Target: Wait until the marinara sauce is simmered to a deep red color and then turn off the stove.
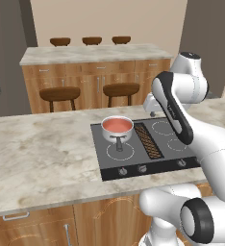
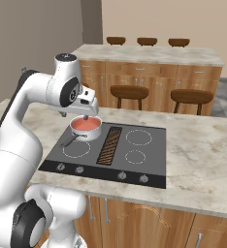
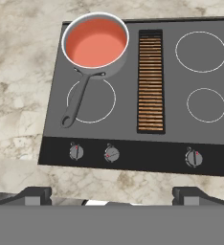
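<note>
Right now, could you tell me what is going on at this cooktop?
Nothing is being handled. The pincer hangs open above the counter, looking down at the stove. A steel saucepan sits on the back-left burner, its marinara sauce an orange-pink, not deep red. The front knobs are untouched, so the robot appears to be waiting.

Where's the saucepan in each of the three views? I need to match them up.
Left base view: saucepan at about the centre, on the stove's far-left burner, handle toward the knobs.
Right base view: saucepan left of centre, just below the gripper, handle pointing lower left.
Hand view: saucepan at top left, handle running down-left over the near burner ring.
Shared landmark: the brown grill strip, just right of the pan in every view.
</note>
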